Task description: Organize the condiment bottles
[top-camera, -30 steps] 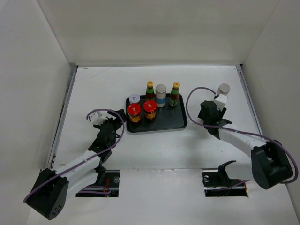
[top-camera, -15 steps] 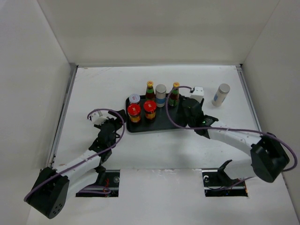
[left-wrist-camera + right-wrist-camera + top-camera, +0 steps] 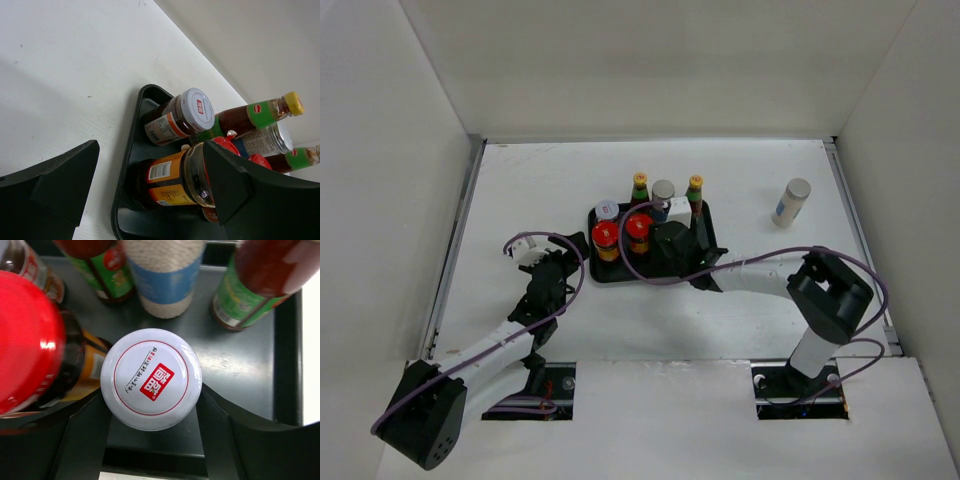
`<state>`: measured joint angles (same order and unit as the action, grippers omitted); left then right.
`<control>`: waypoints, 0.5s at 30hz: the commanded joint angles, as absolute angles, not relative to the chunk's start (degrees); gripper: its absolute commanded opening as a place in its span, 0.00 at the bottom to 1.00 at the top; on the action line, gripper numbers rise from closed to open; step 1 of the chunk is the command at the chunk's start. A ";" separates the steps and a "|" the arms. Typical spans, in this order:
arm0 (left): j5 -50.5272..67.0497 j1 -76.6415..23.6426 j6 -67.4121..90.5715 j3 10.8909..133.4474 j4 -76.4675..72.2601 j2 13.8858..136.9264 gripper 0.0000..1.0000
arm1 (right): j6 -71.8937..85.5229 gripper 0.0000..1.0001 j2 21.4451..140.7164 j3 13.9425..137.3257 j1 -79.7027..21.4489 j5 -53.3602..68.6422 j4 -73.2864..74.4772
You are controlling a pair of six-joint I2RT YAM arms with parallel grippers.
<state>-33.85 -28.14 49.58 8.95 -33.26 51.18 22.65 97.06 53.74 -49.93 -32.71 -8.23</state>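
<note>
A flat black tray [image 3: 616,270] holds two red-lidded jars [image 3: 605,236] [image 3: 638,228], a white-lidded jar [image 3: 607,209], a grey-capped jar [image 3: 663,190] and two slim yellow-capped bottles [image 3: 640,186] [image 3: 695,188]. A grey-capped shaker [image 3: 792,200] stands alone on the table at the far right. My right gripper [image 3: 670,242] is over the tray's middle, shut on another white-lidded jar [image 3: 151,379] by its sides; the jar's lower part is hidden. My left gripper [image 3: 554,266] is open and empty just left of the tray, facing a red-lidded jar [image 3: 175,182].
White walls close the table on the left, back and right. The right arm's purple cable [image 3: 650,280] loops over the tray's front edge. The tray's rim [image 3: 125,165] lies close in front of the left fingers.
My right arm has swung left from beside the grey-capped shaker to over the tray, with the white-lidded jar in it. The shaker stayed in place. The left arm has not moved.
</note>
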 commanded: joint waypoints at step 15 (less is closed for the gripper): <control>-33.75 -27.47 50.01 8.00 -35.60 49.13 0.85 | 21.97 0.89 74.81 48.70 -44.27 -35.60 -9.32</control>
